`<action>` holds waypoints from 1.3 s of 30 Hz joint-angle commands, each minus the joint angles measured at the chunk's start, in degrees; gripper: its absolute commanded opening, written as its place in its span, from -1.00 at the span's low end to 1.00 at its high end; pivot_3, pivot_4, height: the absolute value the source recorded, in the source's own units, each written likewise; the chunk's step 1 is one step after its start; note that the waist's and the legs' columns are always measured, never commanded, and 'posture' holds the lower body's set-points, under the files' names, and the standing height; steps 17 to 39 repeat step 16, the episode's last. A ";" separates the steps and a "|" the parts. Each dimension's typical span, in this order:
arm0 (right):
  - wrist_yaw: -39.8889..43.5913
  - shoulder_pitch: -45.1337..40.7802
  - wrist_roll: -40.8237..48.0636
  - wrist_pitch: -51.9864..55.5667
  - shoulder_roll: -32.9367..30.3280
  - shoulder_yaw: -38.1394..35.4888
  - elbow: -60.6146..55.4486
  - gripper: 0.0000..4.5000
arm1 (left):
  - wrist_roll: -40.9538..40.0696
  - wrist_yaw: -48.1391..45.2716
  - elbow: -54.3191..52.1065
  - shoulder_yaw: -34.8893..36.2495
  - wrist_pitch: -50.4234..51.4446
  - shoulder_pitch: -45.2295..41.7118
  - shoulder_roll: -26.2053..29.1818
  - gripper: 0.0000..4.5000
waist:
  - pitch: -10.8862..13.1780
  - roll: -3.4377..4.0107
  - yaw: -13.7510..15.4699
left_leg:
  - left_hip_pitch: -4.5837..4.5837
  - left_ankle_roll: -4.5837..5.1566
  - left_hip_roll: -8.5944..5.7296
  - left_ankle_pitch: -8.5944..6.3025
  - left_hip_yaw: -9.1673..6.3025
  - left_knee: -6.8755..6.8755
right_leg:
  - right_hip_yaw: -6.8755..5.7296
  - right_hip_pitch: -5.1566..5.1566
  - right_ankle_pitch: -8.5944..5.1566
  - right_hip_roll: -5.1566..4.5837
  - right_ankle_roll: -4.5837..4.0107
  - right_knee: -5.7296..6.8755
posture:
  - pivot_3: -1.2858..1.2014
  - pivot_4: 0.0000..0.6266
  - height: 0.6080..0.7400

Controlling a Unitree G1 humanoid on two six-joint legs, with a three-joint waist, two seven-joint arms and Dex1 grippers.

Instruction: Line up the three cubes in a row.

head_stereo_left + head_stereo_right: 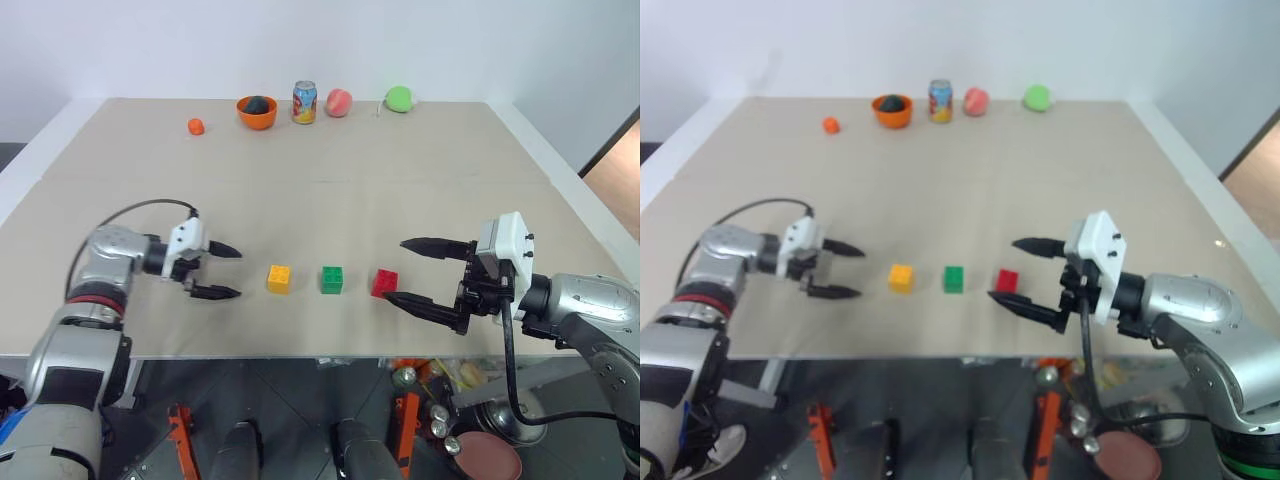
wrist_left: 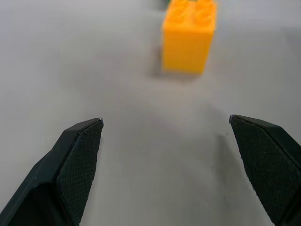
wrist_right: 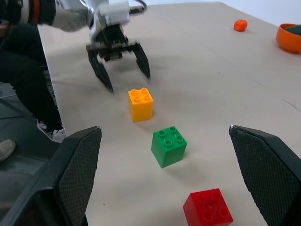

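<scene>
From where I sit the row looks done, or very nearly: the yellow block [image 1: 279, 278], the green block [image 1: 332, 279] and the red block [image 1: 384, 282] stand in one line along the near part of the worktop [image 1: 350, 190], each apart from its neighbour with roughly even gaps. The red one sits slightly turned against the other two — if anything is left, I judge it is only squaring that one up.

My left hand [image 1: 214, 271] is spread wide and empty, just beside the yellow block and not touching it. My right hand [image 1: 412, 272] is also wide open and holds nothing, its lower finger close to the red block.

Room to move is good. The row lies near the front edge, so I would keep any nudge away from that side. The back of the worktop carries an orange bowl [image 1: 256, 112], a can [image 1: 304, 102] and some fruit — well apart from the blocks.
</scene>
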 commanded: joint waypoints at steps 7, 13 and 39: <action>-18.56 3.32 -14.84 -4.25 9.23 -1.92 11.12 1.00 | -9.97 32.59 -48.15 14.52 31.45 29.17 -2.75 0.98 | -0.07 -0.03 -0.05 | 0.09 -0.01 0.12 0.00 0.08 -0.03 | 0.02 0.01 -0.02 -0.03 0.00 0.07 | 0.03 -0.52 1.00; -29.72 0.40 -17.69 -4.46 18.96 -2.82 15.15 1.00 | -12.25 49.77 -70.65 17.17 41.46 44.42 -10.88 0.98 | -0.10 -0.06 0.05 | 0.26 -0.01 0.21 0.03 0.08 -0.03 | 0.00 0.04 0.08 0.11 -0.15 0.16 | 0.03 -0.52 1.00; -33.45 -1.48 -19.12 -5.65 22.75 -2.74 17.71 1.00 | -13.07 55.20 -74.56 17.69 42.90 46.36 -13.96 0.98 | -0.11 -0.08 0.06 | 0.39 0.02 0.18 0.07 0.09 -0.01 | 0.00 0.14 0.17 0.09 -0.27 0.15 | 0.03 -0.52 1.00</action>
